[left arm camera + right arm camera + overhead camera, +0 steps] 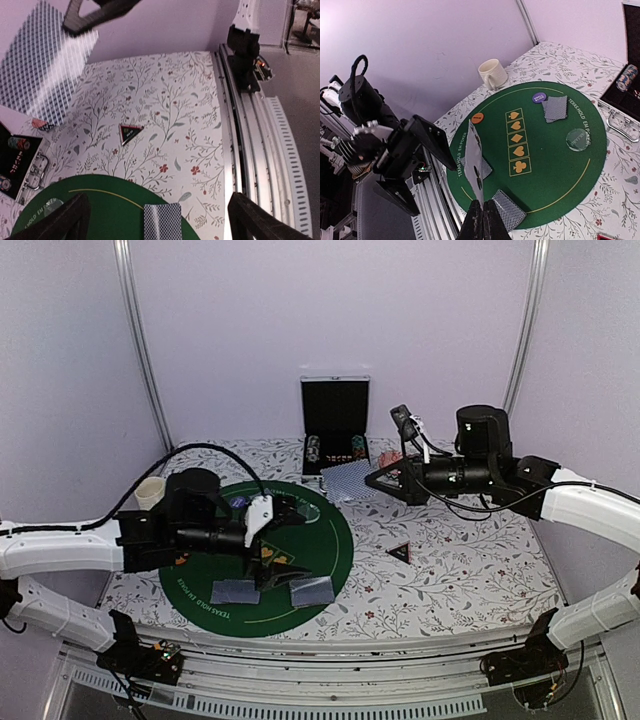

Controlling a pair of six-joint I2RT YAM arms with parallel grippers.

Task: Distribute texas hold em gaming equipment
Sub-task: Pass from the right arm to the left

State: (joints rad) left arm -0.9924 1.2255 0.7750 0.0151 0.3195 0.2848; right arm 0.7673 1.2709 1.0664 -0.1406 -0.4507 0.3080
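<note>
Cards lie in several places on the bench [470,570]. The right tool [482,214] is pinched shut on the raised card [350,481], holding it clear of the bench near the open black case [335,420] at the back. From the right wrist we see this card almost edge-on, and from the left wrist we see its grey-blue lattice back. On the near part of the green mat [555,175] the left card [240,592] and the right card [312,590] lie face down. The right one is at the mat's rim. The far card [555,108] lies face down just beside the dark blue disc [539,97]. The orange disc [477,118] rests on the mat on the side toward the white mug [150,492], which stands on the bench just off the mat. The pale disc [576,139] sits on the mat on the side toward the case. The black triangular marker [399,552] lies flat on the flowered cover, off the mat to its right and apart from everything else. Chip stacks [626,77] stand inside the case. The left tool [159,200] hovers over the mat with its fingers spread wide, and we see nothing between them.
</note>
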